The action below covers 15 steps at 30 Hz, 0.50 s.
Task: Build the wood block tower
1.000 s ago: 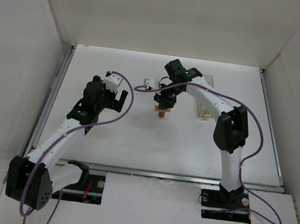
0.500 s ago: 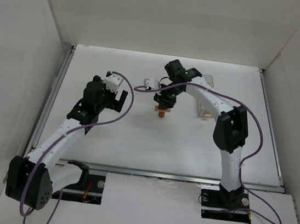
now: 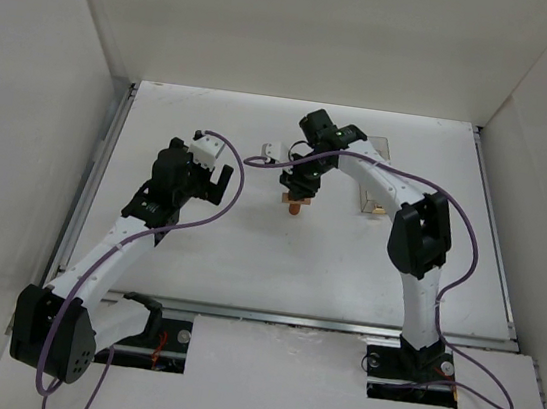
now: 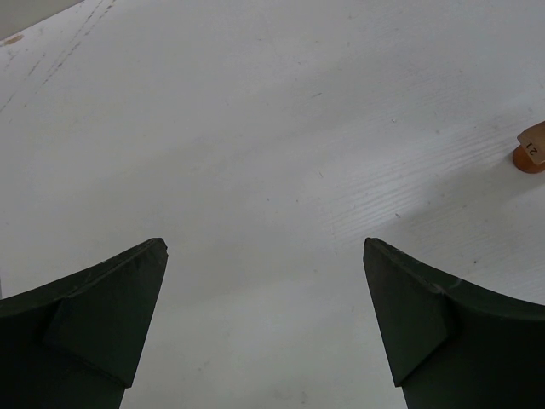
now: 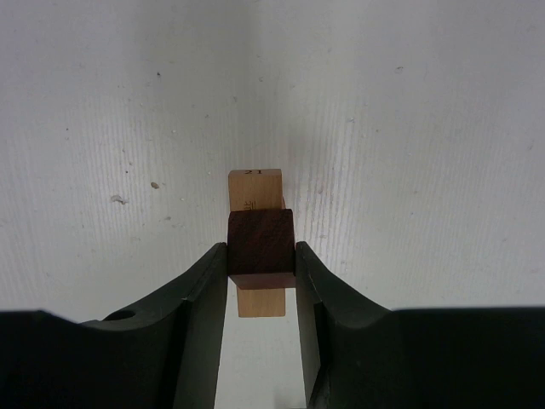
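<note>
My right gripper (image 3: 300, 186) (image 5: 261, 256) is shut on the dark red-brown block (image 5: 261, 243), one finger on each side of it. The block sits right over the pale tan flat bar (image 5: 255, 189), which runs beneath it; whether they touch I cannot tell. In the top view the small stack (image 3: 295, 206) stands mid-table under the gripper, with the orange-brown round piece at its base. The left wrist view shows that orange piece (image 4: 528, 158) at its right edge. My left gripper (image 3: 211, 185) (image 4: 264, 247) is open and empty, to the left of the stack.
A clear plastic box (image 3: 371, 205) stands right of the stack, partly behind the right arm. White walls enclose the table on the left, back and right. A metal rail (image 3: 309, 320) runs along the near edge.
</note>
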Each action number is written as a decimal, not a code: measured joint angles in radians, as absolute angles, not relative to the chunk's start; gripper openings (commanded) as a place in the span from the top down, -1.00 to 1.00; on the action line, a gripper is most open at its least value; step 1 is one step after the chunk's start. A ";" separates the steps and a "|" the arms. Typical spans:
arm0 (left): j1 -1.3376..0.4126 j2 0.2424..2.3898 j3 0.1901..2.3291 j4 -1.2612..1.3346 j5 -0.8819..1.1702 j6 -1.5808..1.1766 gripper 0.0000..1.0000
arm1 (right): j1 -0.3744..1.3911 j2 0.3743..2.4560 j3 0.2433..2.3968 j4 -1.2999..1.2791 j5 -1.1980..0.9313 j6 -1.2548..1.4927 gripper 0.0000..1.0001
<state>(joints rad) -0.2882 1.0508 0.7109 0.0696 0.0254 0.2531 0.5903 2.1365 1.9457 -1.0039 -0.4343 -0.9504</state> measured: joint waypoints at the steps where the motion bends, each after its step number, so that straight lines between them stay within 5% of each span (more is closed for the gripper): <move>1: -0.288 1.051 0.711 0.070 0.025 0.253 -1.00 | 0.590 2.136 1.946 -1.004 -0.434 -0.950 0.95; 7: -0.288 1.051 0.711 0.070 0.025 0.253 -1.00 | 0.590 2.136 1.946 -1.003 -0.434 -0.950 0.37; 10: -0.288 1.051 0.711 0.070 0.025 0.253 -1.00 | 0.590 2.136 1.945 -1.003 -0.434 -0.948 -0.18; 11: -0.288 1.051 0.711 0.070 0.025 0.253 -1.00 | 0.590 2.136 1.940 -1.000 -0.433 -0.948 -0.56; 13: -0.288 1.051 0.711 0.070 0.025 0.253 -1.00 | 0.590 2.136 1.934 -1.002 -0.432 -0.945 -1.00; 15: -0.288 1.051 0.711 0.070 0.025 0.253 -1.00 | 0.590 2.140 1.932 -1.001 -0.430 -0.947 -1.00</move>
<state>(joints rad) -0.2882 1.0508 0.7109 0.0696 0.0250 0.2535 0.5903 2.1399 1.9320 -1.0008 -0.4305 -0.9466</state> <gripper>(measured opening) 0.997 0.984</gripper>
